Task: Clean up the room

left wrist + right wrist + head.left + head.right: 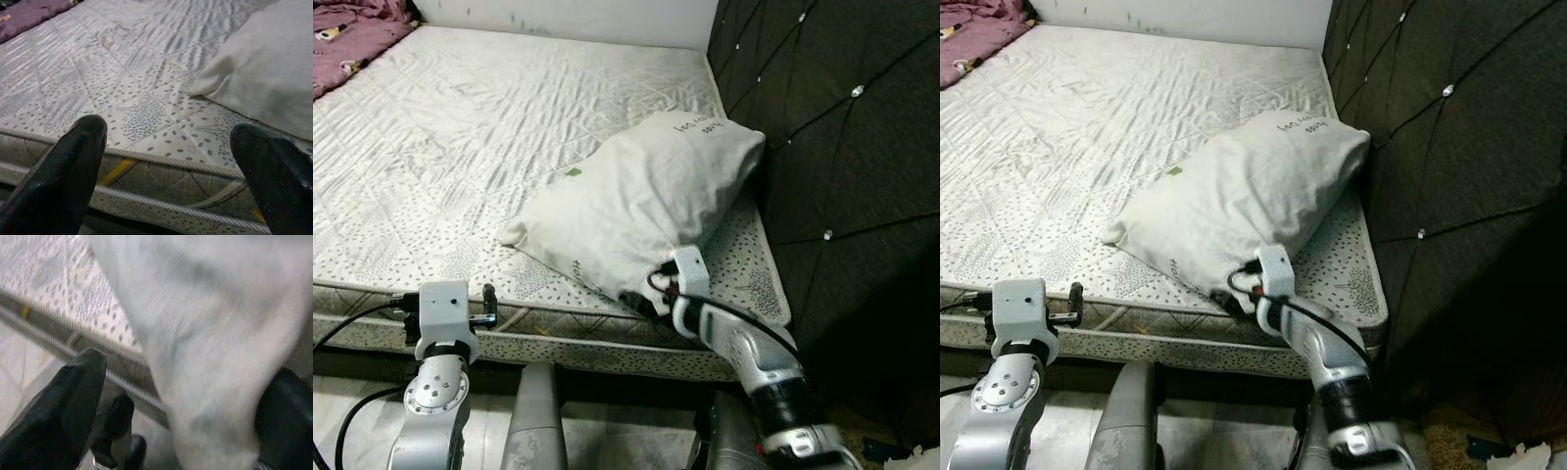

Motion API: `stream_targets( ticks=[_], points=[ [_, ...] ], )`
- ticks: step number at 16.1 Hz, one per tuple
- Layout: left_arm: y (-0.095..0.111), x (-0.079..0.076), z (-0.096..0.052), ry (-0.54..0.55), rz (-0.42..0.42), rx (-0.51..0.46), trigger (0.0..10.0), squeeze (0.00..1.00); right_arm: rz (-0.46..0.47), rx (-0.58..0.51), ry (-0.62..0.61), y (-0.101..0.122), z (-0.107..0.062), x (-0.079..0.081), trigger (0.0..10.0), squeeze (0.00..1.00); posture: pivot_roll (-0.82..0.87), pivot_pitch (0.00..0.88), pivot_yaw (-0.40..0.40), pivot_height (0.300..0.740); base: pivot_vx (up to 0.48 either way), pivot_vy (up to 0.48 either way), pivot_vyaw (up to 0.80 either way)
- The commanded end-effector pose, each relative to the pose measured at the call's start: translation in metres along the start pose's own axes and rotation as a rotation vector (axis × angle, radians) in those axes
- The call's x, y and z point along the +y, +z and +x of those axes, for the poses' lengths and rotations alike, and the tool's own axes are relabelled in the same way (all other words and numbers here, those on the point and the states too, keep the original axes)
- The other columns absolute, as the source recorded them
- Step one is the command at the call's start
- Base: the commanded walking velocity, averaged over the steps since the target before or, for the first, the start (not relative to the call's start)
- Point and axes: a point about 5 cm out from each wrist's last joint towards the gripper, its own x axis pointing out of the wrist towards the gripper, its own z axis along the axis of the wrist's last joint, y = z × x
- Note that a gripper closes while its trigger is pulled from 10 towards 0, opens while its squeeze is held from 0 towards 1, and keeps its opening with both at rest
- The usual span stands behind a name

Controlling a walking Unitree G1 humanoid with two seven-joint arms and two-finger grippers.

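Observation:
A white pillow [636, 201] lies tilted on the bare quilted mattress [460, 137], its far end against the dark headboard [842, 117]. My right gripper [651, 294] is at the pillow's near corner, by the mattress edge. In the right wrist view the pillow [215, 333] sits blurred between the spread black fingers [73, 391], and the gripper is open around that corner. My left gripper [168, 137] hovers open at the mattress's front edge, left of the pillow [264, 78], with nothing between its fingers.
A purple blanket [347, 39] lies bunched at the mattress's far left corner. The tufted headboard walls off the right side. Some litter [911, 455] lies on the floor at lower right. The bed's front edge [568, 338] runs just before both arms.

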Motion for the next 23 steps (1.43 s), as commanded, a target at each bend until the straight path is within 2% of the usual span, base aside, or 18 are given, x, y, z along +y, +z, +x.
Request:
stream_targets(
  ticks=[1, 5, 9, 10, 11, 12, 15, 16, 23],
  points=[
    [-0.001, -0.003, 0.002, -0.011, 0.007, 0.012, 10.0, 0.00, 0.000, -0.022, -0.010, 0.008, 0.002, 0.002, 10.0, 0.00, 0.17, 0.000, -0.042, 0.575, 0.000, 0.000, 0.00],
    [0.000, -0.001, 0.003, -0.007, 0.010, 0.009, 10.0, 0.00, -0.070, -0.018, -0.134, 0.004, 0.016, 0.005, 10.0, 0.00, 0.19, 0.000, -0.049, 0.575, 0.000, 0.000, 0.00],
    [0.000, -0.003, 0.001, -0.007, 0.007, 0.012, 10.0, 0.00, -0.103, 0.005, -0.198, -0.005, 0.027, 0.007, 10.0, 0.00, 0.19, 0.000, -0.053, 0.575, 0.000, 0.000, 0.00],
    [0.000, -0.003, 0.001, -0.007, 0.007, 0.012, 10.0, 0.00, -0.098, 0.000, -0.203, -0.005, 0.029, 0.009, 4.7, 0.00, 0.19, 0.000, -0.053, 0.575, 0.000, 0.000, 0.00],
    [0.000, -0.004, 0.001, -0.007, 0.006, 0.012, 10.0, 0.00, -0.095, -0.004, -0.207, -0.005, 0.032, 0.011, 4.7, 0.00, 0.19, 0.000, -0.053, 0.575, 0.000, 0.000, 0.00],
    [0.000, -0.004, 0.001, -0.007, 0.005, 0.010, 10.0, 0.00, -0.074, -0.015, -0.201, -0.004, 0.034, 0.014, 0.0, 0.00, 0.19, 0.000, -0.053, 0.575, 0.000, 0.000, 0.00],
    [0.000, -0.003, 0.000, -0.002, 0.003, 0.009, 10.0, 0.00, 0.005, -0.035, -0.197, -0.003, 0.042, 0.022, 0.0, 0.00, 0.20, 0.000, -0.056, 0.575, 0.000, 0.000, 0.00],
    [-0.001, -0.003, 0.000, -0.001, 0.003, 0.010, 10.0, 0.00, 0.035, -0.036, -0.203, -0.004, 0.042, 0.021, 0.0, 0.00, 0.21, 0.000, -0.057, 0.575, 0.000, 0.000, 0.00],
    [0.001, -0.008, 0.007, -0.010, -0.001, 0.001, 10.0, 0.00, 0.092, -0.089, -0.246, 0.006, 0.042, 0.009, 0.0, 0.00, 0.20, 0.000, -0.052, 0.575, 0.000, 0.000, 0.00]
  ],
)
